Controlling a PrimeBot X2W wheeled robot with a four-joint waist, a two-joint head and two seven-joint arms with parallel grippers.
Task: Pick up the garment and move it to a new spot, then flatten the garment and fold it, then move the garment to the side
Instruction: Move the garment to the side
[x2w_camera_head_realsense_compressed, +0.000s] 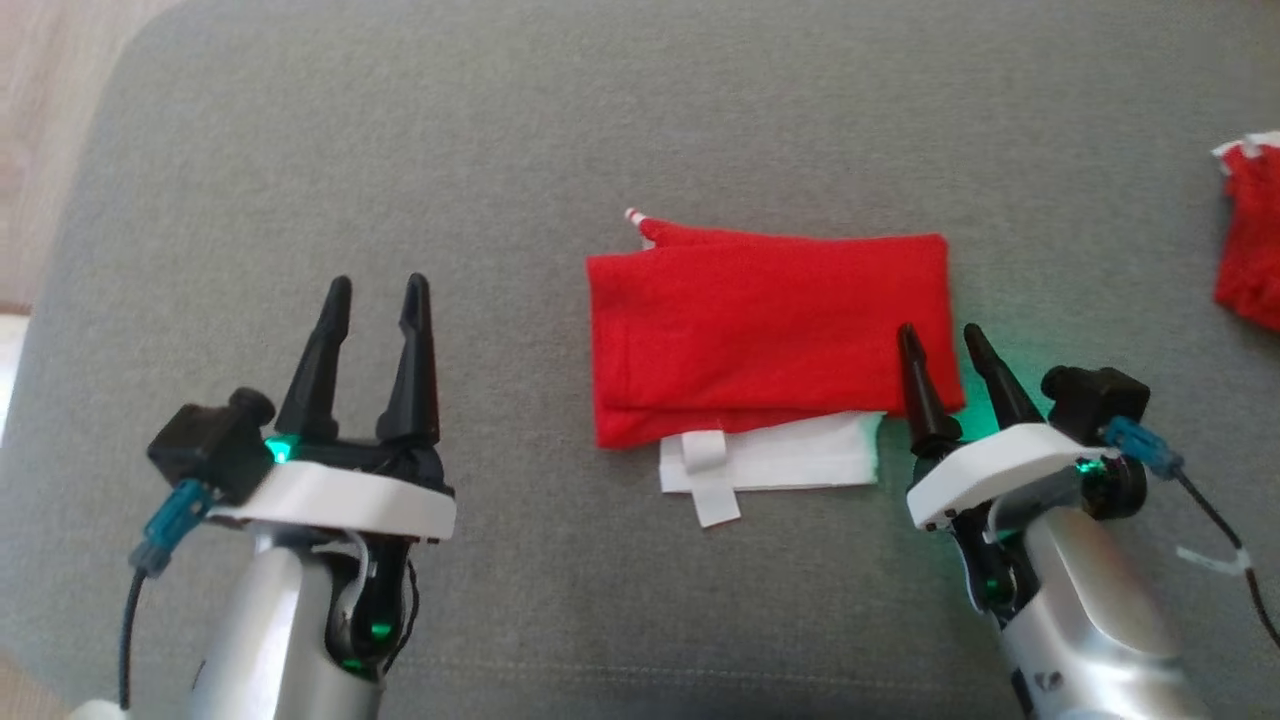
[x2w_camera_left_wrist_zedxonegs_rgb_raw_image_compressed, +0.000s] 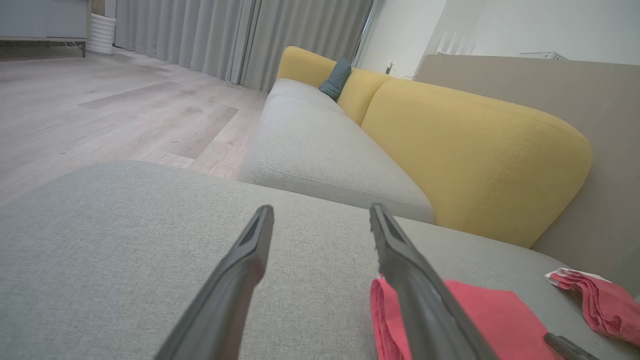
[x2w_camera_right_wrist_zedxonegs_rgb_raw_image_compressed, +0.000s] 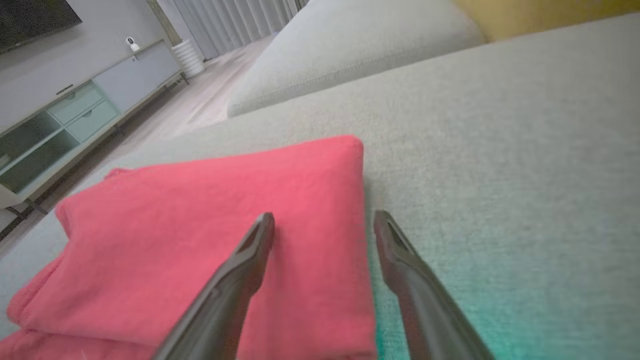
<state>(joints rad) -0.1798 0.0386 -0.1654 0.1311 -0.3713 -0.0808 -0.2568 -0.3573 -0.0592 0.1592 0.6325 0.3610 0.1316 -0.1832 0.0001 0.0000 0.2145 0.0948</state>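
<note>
Folded red shorts (x2w_camera_head_realsense_compressed: 765, 330) at centre of cushion (x2w_camera_head_realsense_compressed: 400, 150). Our right gripper (x2w_camera_head_realsense_compressed: 940, 335) spread, straddling their right edge, likely ready to shift them aside. Our left gripper (x2w_camera_head_realsense_compressed: 378, 285) spread, empty, well apart.

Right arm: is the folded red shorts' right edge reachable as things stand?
Probably yes. The right gripper is open at the right edge of the garment, one finger over the cloth, the other over the grey cushion, and the edge lies between them.
</note>
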